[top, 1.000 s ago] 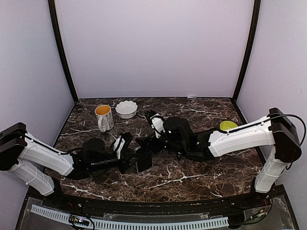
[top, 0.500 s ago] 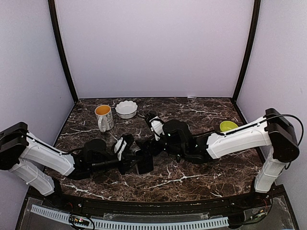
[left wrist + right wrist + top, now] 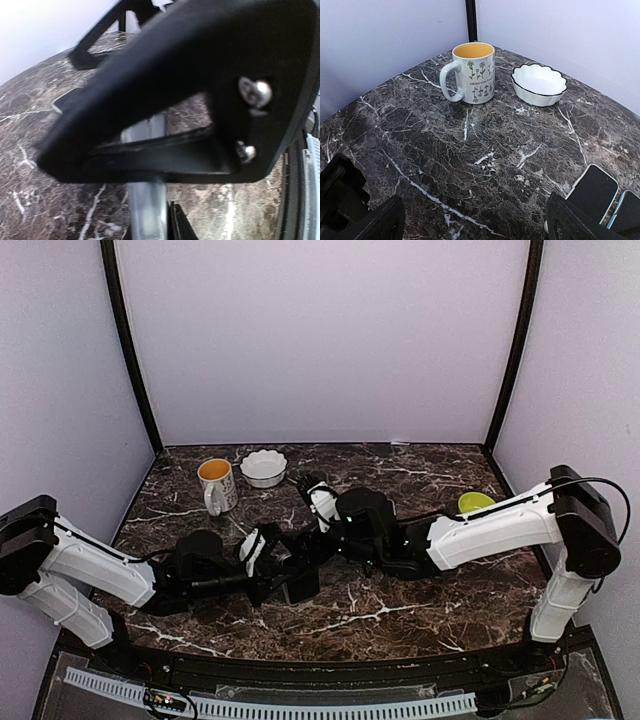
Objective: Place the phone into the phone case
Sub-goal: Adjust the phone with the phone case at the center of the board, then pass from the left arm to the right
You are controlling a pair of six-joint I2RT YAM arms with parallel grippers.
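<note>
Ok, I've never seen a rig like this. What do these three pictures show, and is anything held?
Robot arms, left and right, stand at the near edge of a marble table. One picture looks down from above; the other two come from a camera on each wrist. On the table: a mug, a white bowl, something green. The right gripper is open and empty, near two flat dark slabs. The left gripper is at a dark flat piece, phone or case; whether it grips is unclear.

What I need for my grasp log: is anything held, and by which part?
Right gripper is open, holding nothing. Left gripper is at a black flat item's edge; whether it grips cannot be told.
</note>
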